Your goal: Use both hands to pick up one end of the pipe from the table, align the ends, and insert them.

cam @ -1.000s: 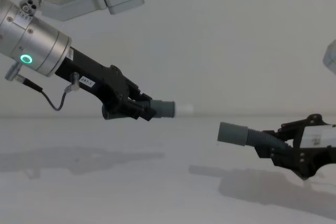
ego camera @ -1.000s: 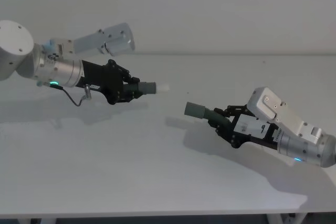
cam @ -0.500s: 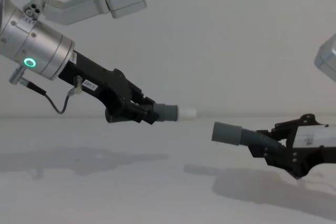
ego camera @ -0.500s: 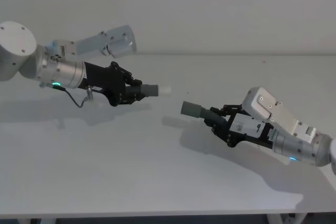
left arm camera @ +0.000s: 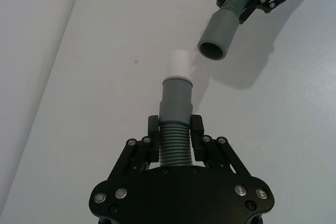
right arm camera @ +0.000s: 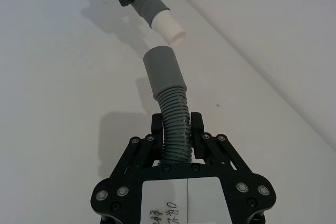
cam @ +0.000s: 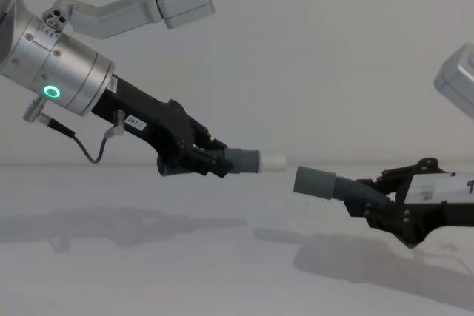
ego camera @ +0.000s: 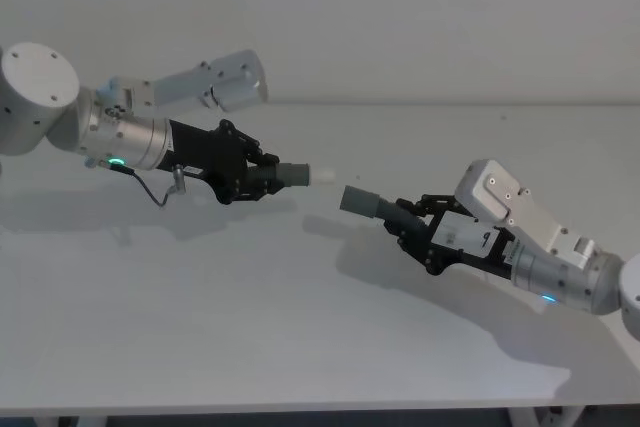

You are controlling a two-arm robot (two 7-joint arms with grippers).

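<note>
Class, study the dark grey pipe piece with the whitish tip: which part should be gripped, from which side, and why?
Grip its ribbed section, behind the smooth collar, coming from the rear as the black left hand does. That leaves the whitish tip free for the other piece's wider grey mouth.

A small white sticker (cam: pixel 135 120) on the black plastic clamp-like left gripper (cam: pixel 219 162) is carrying dark print too tiny to read. A white paper label (ego camera: pixel 466 235) on the black plastic clamp-like right gripper (ego camera: pixel 405 220) is showing one dark mark resembling a "9". From the right wrist, its handwritten characters are running off the edge, illegible.
</note>
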